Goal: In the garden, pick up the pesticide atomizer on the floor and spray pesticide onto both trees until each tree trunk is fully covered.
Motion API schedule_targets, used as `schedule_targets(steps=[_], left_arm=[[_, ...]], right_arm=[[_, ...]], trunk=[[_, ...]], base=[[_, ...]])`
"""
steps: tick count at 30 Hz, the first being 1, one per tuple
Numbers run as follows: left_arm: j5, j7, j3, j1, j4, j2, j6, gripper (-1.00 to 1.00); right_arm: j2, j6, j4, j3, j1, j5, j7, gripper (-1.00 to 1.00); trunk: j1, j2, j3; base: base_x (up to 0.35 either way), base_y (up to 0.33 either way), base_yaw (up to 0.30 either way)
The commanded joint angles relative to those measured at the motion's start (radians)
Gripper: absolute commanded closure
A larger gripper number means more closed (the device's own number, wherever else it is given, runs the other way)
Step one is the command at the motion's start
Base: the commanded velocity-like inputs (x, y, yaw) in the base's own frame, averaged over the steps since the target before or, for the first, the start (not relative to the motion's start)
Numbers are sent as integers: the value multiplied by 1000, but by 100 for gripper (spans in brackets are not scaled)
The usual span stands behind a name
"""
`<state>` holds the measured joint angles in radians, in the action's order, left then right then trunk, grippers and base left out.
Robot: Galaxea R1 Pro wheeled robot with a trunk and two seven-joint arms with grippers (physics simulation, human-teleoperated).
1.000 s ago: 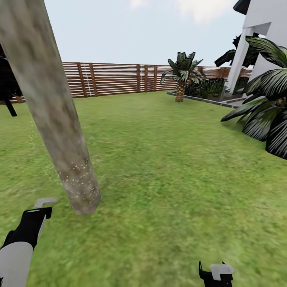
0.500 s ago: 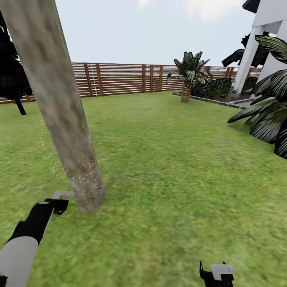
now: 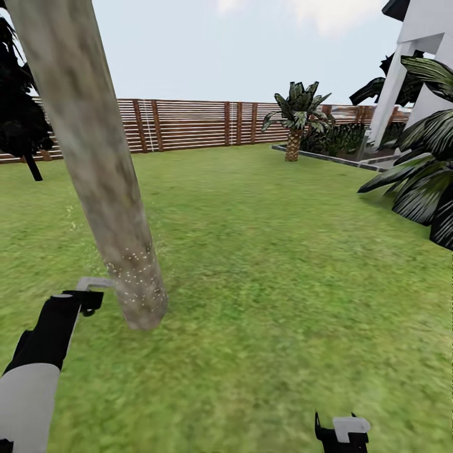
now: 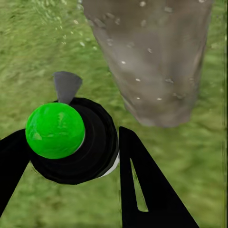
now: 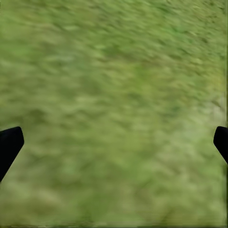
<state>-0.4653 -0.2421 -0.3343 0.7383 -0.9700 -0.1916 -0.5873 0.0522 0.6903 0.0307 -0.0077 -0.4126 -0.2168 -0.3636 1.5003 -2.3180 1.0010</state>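
Head view: thick grey-brown tree trunk (image 3: 104, 170) leaning across the left of the scene, rooted in the lawn (image 3: 270, 251), base speckled with pale dots. Left gripper (image 3: 88, 296) low at near left on a black-and-white arm, just beside the trunk's foot, a grey nozzle-like piece poking from it toward the bark; touching or not, cannot tell. Right gripper (image 3: 341, 433) at the near right edge, black with a pale block, well apart from the trunk. Brown slatted fence (image 3: 189, 124) along the far side. Small palm (image 3: 294, 116) at far right before the fence, white house (image 3: 418, 56) behind it, large dark fronds (image 3: 418, 176) at right. Narrow black-leaved tree (image 3: 19, 107) at far left. Left wrist view: sprayer (image 4: 71, 137) seen end-on, a black round body with a bright green ball on top and a grey nozzle pointing at the trunk (image 4: 147, 57). Black fingers (image 4: 142, 185) of the left gripper (image 4: 66, 175) on either side of the body, closed in on it and holding it. White specks on the bark and in the air and grass nearby. Right wrist view: blurred grass (image 5: 114, 114), with two black fingertips (image 5: 9, 145) at opposite edges, set wide apart, nothing between them.
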Motion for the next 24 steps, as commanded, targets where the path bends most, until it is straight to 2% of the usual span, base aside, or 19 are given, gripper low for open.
schedule_targets(steps=[1, 3, 4, 8, 10, 12, 14, 15, 16, 18, 20, 22, 24], left_arm=[[-3, -2, 0, 1, -1, 9, 0, 100], [-4, -4, 3, 1, -2, 44, 0, 100], [-5, -5, 22, 4, -2, 60, -10, 100], [-7, -7, 63, 74, -1, 61, -108, 100], [-10, -8, 68, 107, 8, 44, -122, 100], [-10, -16, 69, 116, 14, 18, -133, 100], [-10, -55, 71, 119, 15, -35, -151, 100], [-12, -81, 92, 119, 16, -43, -173, 100], [-14, -105, 144, 117, 13, -47, -205, 100], [-9, -121, 247, 121, 3, -38, -274, 100], [-6, -123, 263, 139, 3, -36, -302, 100], [-4, -125, 262, 155, 9, -46, -310, 100], [-5, -136, 258, 160, 13, -79, -313, 100]], right_arm=[[0, 0, 0, 0, 0, 0, 0, -100], [0, 0, 0, 0, 0, 0, 0, -100], [0, 0, 0, 0, 0, 0, 0, -100], [0, 0, 0, 0, 0, 0, 0, -100], [0, 0, 0, 0, 0, 1, 0, -100], [0, 0, 0, 0, 0, 1, 0, -100], [0, 0, 0, 0, 0, 1, 0, -100], [0, 0, 0, 0, 0, 1, 0, -100], [0, 0, 0, 0, 0, 1, 0, -100], [0, 0, 0, 0, 0, 1, 0, -100], [0, 0, 0, 0, 0, 1, 0, -100], [0, 0, 0, 0, 0, 1, 0, -100], [0, 0, 0, 0, 0, 1, 0, -100]], trunk=[[0, 0, 0], [0, 0, 0], [0, 0, 0], [0, 0, 0], [0, 0, 0], [0, 0, 0], [0, 0, 0], [0, 0, 0], [0, 0, 0], [0, 0, 0], [0, 0, 0], [0, 0, 0], [0, 0, 0]], base=[[-64, 0, 0], [-23, 0, 0], [-5, 0, 0], [-1, 0, 0], [0, 0, 0], [0, 0, 0], [0, 0, 0], [0, 0, 0], [0, 0, 0], [0, 0, 0], [0, 0, 0], [0, 0, 0], [0, 0, 0]])
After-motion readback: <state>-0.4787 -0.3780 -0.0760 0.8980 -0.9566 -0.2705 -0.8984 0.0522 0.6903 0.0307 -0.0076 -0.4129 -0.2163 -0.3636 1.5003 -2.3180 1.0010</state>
